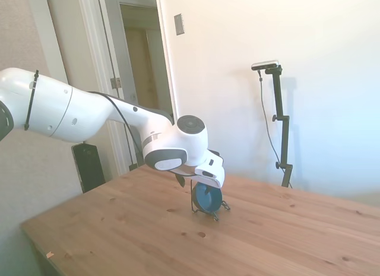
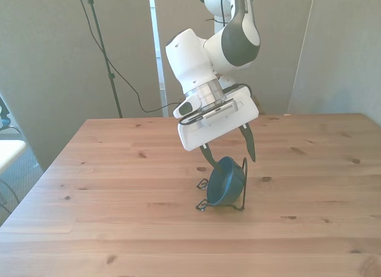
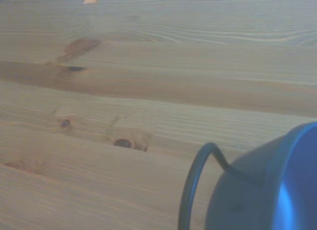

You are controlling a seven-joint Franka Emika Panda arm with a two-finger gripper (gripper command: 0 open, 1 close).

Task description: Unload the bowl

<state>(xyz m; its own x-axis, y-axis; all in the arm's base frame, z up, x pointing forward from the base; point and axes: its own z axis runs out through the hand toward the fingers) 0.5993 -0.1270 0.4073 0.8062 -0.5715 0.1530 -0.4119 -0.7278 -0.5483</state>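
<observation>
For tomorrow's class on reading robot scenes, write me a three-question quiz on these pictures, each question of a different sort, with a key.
1. True or false: the bowl lies flat on the table.
2. Multiple choice: the tool is A) open, its fingers on either side of the bowl's top edge; B) shut and off at the table's corner; C) holding the bowl high in the air.
3. Fill in: the bowl stands on edge in a thin black wire ____.

Key
1. False: it stands on edge in the rack.
2. A.
3. rack.
</observation>
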